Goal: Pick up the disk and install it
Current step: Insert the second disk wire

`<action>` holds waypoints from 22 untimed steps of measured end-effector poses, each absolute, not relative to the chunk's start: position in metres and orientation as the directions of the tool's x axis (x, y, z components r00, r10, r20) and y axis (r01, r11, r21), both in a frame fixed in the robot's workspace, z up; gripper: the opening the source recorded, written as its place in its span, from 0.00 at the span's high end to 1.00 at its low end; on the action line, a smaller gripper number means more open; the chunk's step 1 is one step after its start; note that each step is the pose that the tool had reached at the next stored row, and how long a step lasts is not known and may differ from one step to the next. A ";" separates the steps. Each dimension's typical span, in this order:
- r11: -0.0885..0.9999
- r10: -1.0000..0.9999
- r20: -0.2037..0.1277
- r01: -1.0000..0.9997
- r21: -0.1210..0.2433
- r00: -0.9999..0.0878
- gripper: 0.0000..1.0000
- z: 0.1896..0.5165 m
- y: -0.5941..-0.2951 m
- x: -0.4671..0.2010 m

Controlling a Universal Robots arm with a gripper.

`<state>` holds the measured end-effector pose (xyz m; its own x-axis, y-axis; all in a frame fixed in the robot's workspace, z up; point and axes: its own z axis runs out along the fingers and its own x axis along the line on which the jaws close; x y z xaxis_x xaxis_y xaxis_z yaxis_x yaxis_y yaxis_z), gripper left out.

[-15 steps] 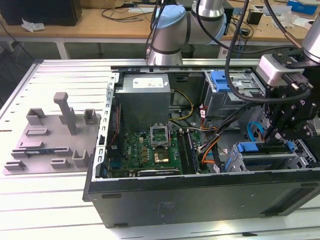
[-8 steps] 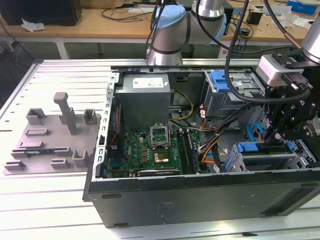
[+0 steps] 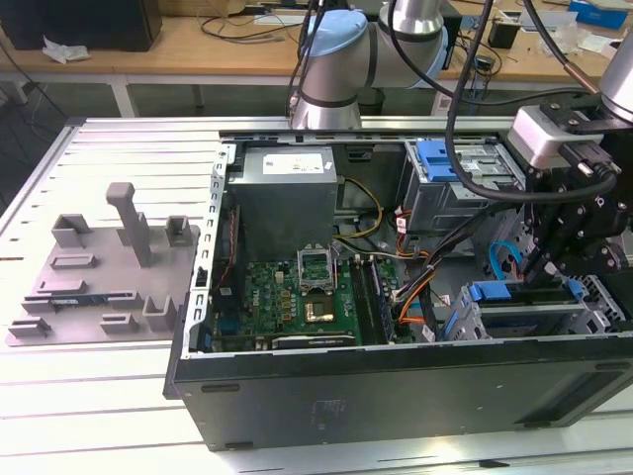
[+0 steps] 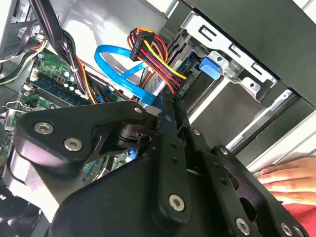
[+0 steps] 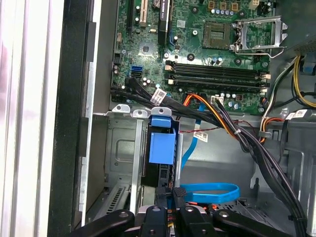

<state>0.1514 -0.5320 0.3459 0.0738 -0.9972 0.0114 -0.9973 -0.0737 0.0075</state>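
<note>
An open computer case lies on its side on a ribbed, pale metal bench, occupying the bench's middle and the exterior view's right. Beside it, toward the exterior view's left edge of the bench, rests a grey fixture plate with upright blocks and posts. Behind the bench stands a wooden desk strewn with cables and small items; the arm's base rises at the bench's far edge.

Inside the case are the green motherboard, a grey power supply at the far wall, and a drive cage with a blue bracket in the far corner.

The end effector hangs over the case's corner at the exterior view's right, above the near drive bay. Its fingers stand nearly closed; whether they grip anything cannot be told. The disk, marked by its blue carrier, sits edge-on in the bay slot, just beside the fingers in the first wrist view; a blue data cable loops nearby.

In the second wrist view, a bundle of coloured power wires runs to the bay, and a person's hand rests on the surface beyond the case wall.
</note>
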 end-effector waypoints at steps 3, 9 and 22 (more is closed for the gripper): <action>-0.074 -0.997 0.012 -0.997 0.007 0.074 0.84 0.346 -0.532 0.151; -0.074 -0.997 0.012 -0.997 0.007 0.074 0.84 0.346 -0.534 0.151; -0.074 -0.997 0.011 -0.997 0.007 0.074 0.84 0.345 -0.534 0.151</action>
